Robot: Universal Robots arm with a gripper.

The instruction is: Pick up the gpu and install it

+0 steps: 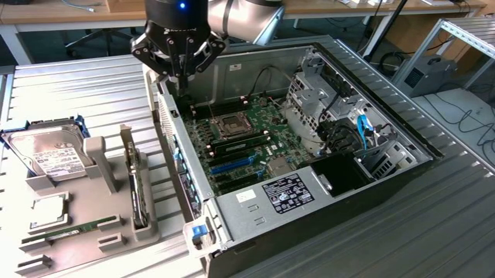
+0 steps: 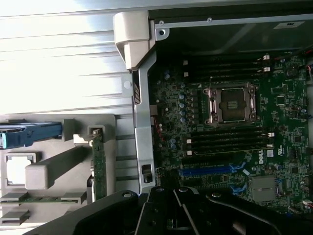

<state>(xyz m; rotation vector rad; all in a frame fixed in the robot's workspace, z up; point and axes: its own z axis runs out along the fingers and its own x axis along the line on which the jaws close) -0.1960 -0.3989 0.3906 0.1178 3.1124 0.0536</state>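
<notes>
Gripper [image 1: 183,80] closed, empty, abv case [image 1: 240,69] rim; gpu [image 1: 136,188] upright in tray [image 1: 77,260].

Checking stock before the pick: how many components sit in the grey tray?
4 in the grey tray: hard drive at its far end, square silver chip in the middle, green memory stick near the front, gpu standing on edge beside the case. None seems hidden.

Matt plastic tray [image 1: 73,259] (bare-metal case [image 1: 232,69])
</notes>
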